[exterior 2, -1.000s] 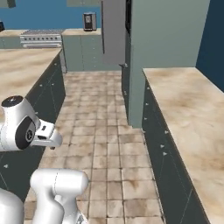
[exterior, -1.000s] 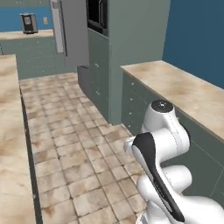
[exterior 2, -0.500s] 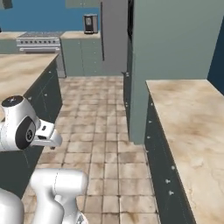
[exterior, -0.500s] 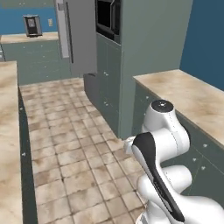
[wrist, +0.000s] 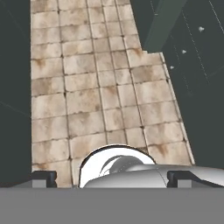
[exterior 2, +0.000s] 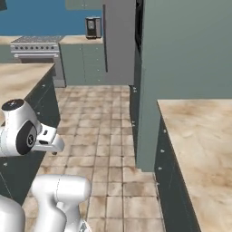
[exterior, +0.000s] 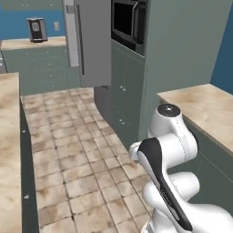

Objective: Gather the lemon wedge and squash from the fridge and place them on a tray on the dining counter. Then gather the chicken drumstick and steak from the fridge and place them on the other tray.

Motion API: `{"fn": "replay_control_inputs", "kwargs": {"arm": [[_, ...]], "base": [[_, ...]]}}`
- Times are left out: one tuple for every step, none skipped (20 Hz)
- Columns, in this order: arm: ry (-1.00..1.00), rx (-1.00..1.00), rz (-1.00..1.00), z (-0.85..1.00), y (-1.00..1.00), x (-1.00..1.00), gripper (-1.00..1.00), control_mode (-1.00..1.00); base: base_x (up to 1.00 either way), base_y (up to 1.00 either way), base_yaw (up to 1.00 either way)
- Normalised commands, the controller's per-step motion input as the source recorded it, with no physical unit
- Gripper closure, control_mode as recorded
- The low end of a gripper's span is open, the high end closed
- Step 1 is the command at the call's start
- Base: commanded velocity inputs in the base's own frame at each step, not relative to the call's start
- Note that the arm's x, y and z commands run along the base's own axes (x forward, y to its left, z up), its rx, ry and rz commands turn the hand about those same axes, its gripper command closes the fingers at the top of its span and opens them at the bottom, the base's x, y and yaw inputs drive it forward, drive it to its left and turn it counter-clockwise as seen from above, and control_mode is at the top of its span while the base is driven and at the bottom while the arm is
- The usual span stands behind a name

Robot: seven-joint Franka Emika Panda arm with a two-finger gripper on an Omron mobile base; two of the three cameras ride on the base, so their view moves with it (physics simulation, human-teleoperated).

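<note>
Counts, kitchen as seen from base cams: 1 fridge (exterior: 88, 43), grey, door open, w/ 1 long vertical handle (exterior: 81, 40). 1 built-in microwave (exterior: 129, 22) in the tall cabinet column (exterior: 182, 54). 1 coffee machine (exterior: 35, 29) on the far counter (exterior: 32, 43). 1 stove (exterior 2: 35, 45), far left in the right base view. 2 near counters flanked the aisle: 1 on the left (exterior: 9, 150), 1 on the right (exterior 2: 199, 145); w/ the far one, 3 countertops total. 1 tiled floor (exterior: 73, 154). 1 robot arm (exterior: 168, 150). 2 dark finger tips (wrist: 43, 178) at the bottom of the hand view.
</note>
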Motion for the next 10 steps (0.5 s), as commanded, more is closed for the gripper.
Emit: {"fn": "replay_control_inputs", "kwargs": {"arm": [[0.0,0.0,0.0,0.0,0.0,0.0,-1.0,1.0],[0.0,0.0,0.0,0.0,0.0,0.0,-1.0,1.0],[0.0,0.0,0.0,0.0,0.0,0.0,-1.0,1.0],[0.0,0.0,0.0,0.0,0.0,0.0,-1.0,1.0],[0.0,0.0,0.0,0.0,0.0,0.0,-1.0,1.0],[0.0,0.0,0.0,0.0,0.0,0.0,-1.0,1.0],[0.0,0.0,0.0,0.0,0.0,0.0,-1.0,1.0],[0.0,0.0,0.0,0.0,0.0,0.0,-1.0,1.0],[0.0,0.0,0.0,0.0,0.0,0.0,-1.0,1.0],[0.0,0.0,0.0,0.0,0.0,0.0,-1.0,1.0]], "base": [[1.0,0.0,0.0],[1.0,0.0,0.0],[1.0,0.0,0.0],[1.0,0.0,0.0],[1.0,0.0,0.0],[1.0,0.0,0.0],[1.0,0.01,0.0],[1.0,0.05,0.0],[1.0,0.08,0.0],[1.0,0.11,0.0]]}}
